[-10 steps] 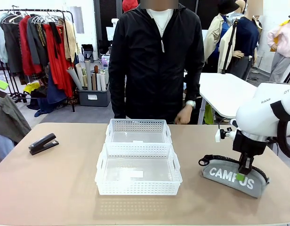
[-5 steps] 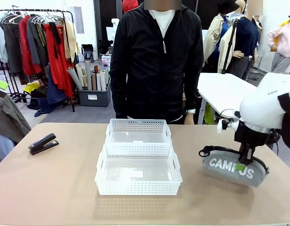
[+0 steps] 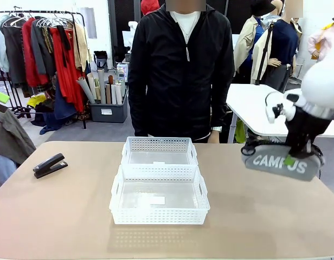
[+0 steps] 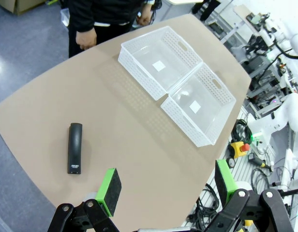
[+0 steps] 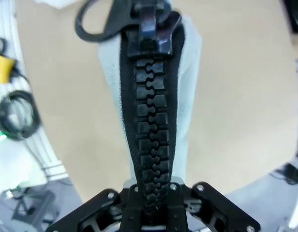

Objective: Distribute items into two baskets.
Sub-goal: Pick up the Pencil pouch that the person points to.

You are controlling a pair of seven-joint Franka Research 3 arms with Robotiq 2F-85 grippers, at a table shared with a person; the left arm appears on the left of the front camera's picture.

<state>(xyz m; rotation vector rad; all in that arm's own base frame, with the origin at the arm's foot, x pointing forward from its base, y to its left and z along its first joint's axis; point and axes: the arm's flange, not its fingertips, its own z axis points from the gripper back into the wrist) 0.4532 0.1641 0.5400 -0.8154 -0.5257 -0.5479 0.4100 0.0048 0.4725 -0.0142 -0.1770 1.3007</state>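
Pouch lifted off table | lettering "CAMPUS" | right fingers clamp it | left fingers spread

The pouch is grey cloth, matt, with white printed letters. Its zip has thick black teeth that look like plastic, with a slight shine. The near basket and the far basket are white plastic, smooth and a little glossy. The stapler is black with a dull sheen. The table is tan, smooth and matt. The left gripper has green matt pads, rubber-like.
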